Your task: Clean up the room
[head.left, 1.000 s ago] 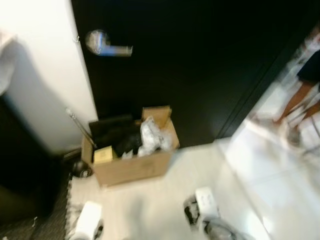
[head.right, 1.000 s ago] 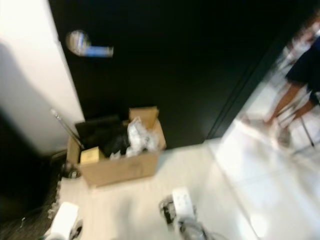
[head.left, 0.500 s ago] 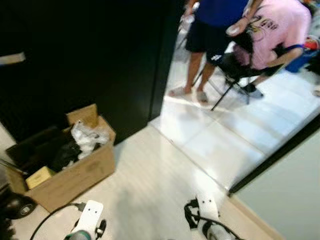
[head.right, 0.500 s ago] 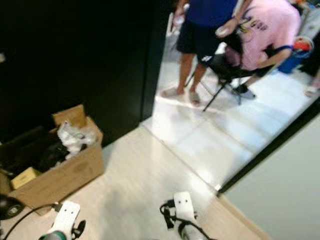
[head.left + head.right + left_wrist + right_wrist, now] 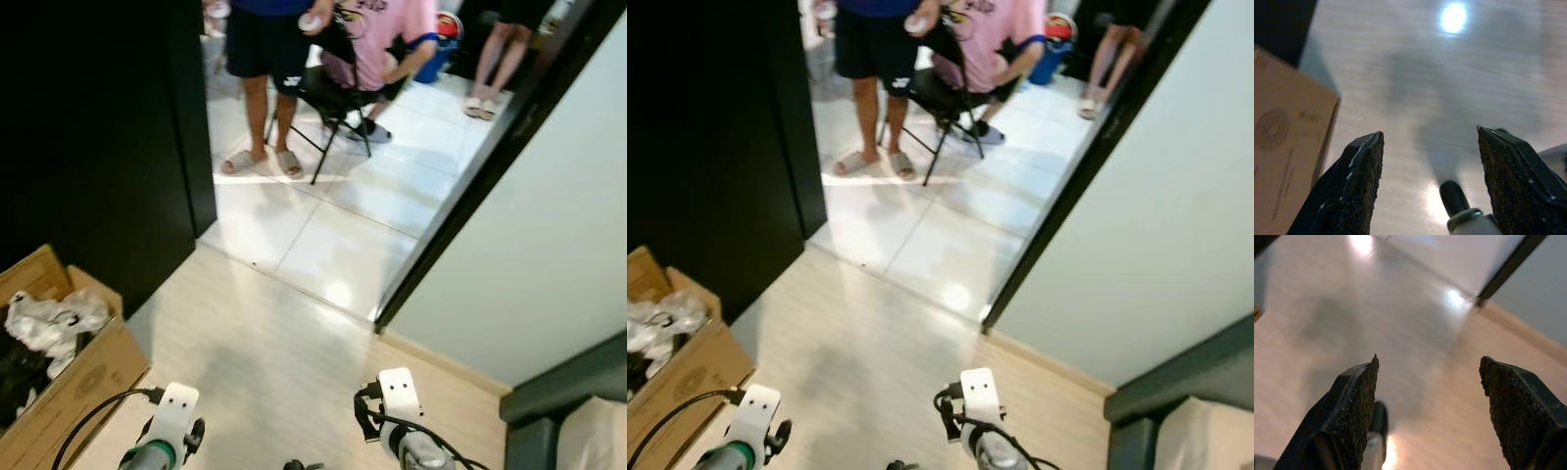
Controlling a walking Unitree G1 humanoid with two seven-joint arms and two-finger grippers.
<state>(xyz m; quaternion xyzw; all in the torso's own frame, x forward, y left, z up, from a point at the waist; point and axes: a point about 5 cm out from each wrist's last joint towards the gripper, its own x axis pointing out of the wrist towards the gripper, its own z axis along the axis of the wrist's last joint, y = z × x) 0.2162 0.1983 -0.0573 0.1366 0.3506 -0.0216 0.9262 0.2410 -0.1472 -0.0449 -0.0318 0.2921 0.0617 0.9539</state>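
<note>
In the head views the camera has swung right since a moment ago: the cardboard box (image 5: 61, 377) of crumpled white wrapping, earlier centre frame, now sits at the lower left edge, and the open doorway with people (image 5: 263, 59) and a folding chair (image 5: 328, 98) fills the upper centre. Both arms hang low at the bottom edge over bare wood floor (image 5: 274, 372). The left wrist view shows the left claw (image 5: 1427, 181) spread apart and empty, the box's side beside it. The right wrist view shows the right claw (image 5: 1427, 406) likewise apart, empty. I judge the robot is turning to search for clutter.
</note>
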